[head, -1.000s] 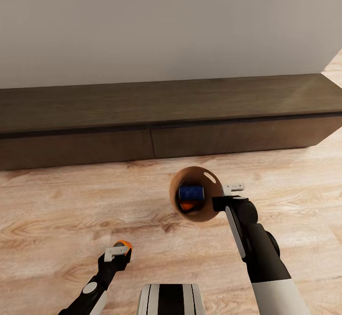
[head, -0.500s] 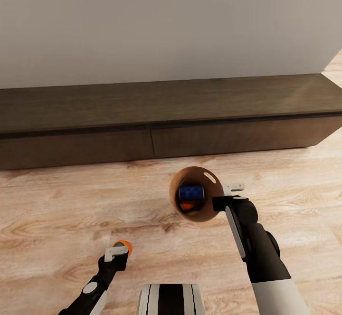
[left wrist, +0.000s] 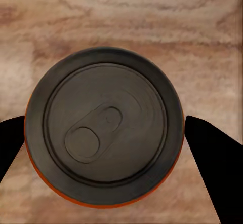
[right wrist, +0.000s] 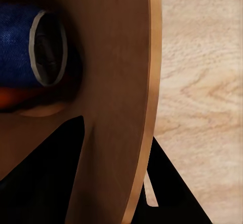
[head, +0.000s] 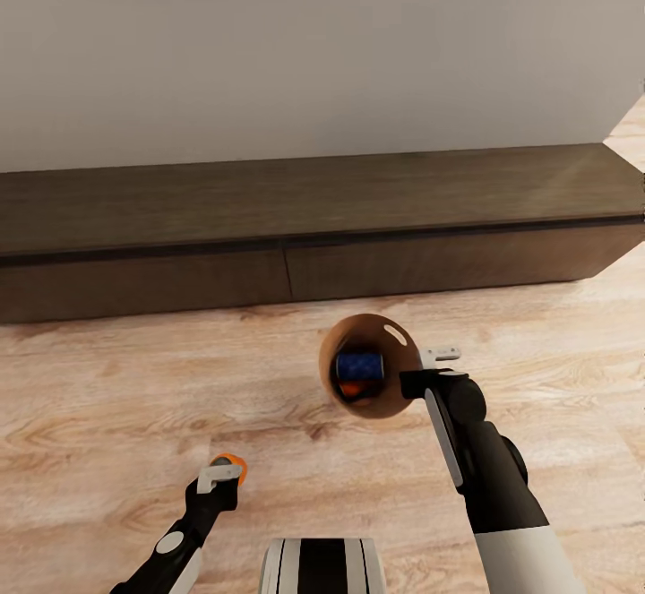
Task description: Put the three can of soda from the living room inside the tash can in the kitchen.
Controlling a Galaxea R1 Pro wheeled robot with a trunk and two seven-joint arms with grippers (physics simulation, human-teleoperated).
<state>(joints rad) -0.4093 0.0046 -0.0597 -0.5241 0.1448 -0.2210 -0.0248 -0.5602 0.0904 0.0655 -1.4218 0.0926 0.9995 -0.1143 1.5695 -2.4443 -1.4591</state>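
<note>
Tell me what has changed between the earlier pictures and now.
Almost nothing. The cabinet and floor sit slightly lower in the head view, so the camera moved, not the things. The left hand still holds an orange can. The right hand still grips the rim of the bin, with the blue can and another orange can inside.

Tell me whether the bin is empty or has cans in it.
Not empty: the bin, held at its rim by the right gripper, holds a dark blue can and an orange can.

Text on blue can (head: 359, 365): none legible
Text on orange can top (left wrist: 104, 127): none legible
</note>
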